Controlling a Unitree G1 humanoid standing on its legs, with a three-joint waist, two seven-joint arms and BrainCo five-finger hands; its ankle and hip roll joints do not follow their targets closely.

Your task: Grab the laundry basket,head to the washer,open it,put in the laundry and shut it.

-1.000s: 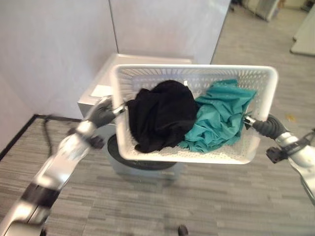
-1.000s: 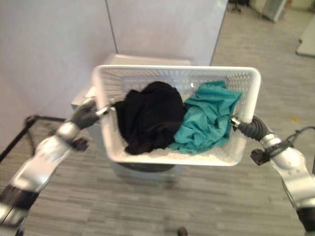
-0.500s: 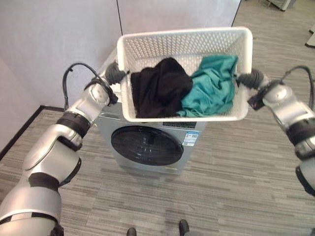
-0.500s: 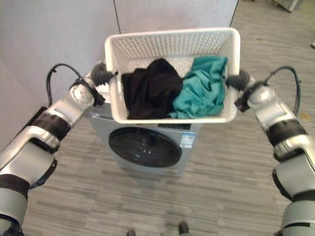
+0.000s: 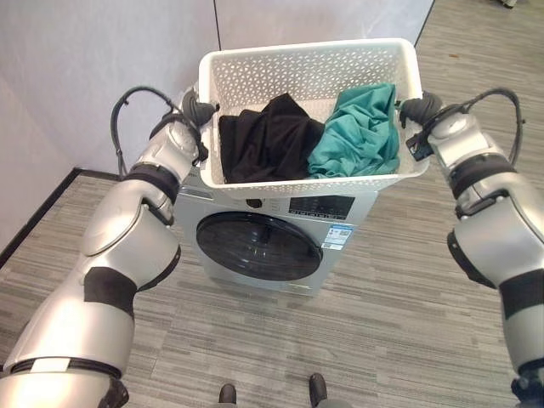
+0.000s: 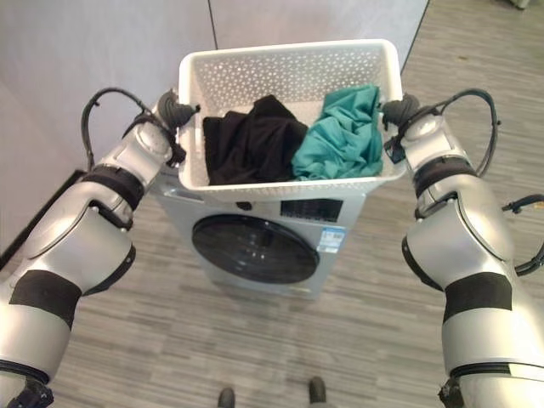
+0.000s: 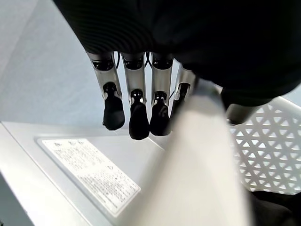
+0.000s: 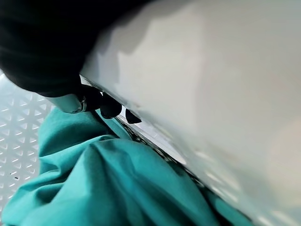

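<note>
- The white laundry basket (image 5: 255, 81) is held above the washer (image 5: 263, 242), the left hand (image 5: 198, 109) curled round its left rim and the right hand (image 5: 418, 108) clasped on its right rim.
- A black garment (image 5: 268, 146) and a teal garment (image 5: 361, 132) are carried inside.
- Grey plank floor (image 5: 382, 314) and a pale wall (image 5: 102, 59) are seen.
- Against half a second earlier, the basket is set closer over the washer top.

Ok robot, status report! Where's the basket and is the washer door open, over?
Left hand and right hand grip the laundry basket at its sides. Basket, with black and teal clothes, over the washer. Door shut; nothing in the way.
</note>
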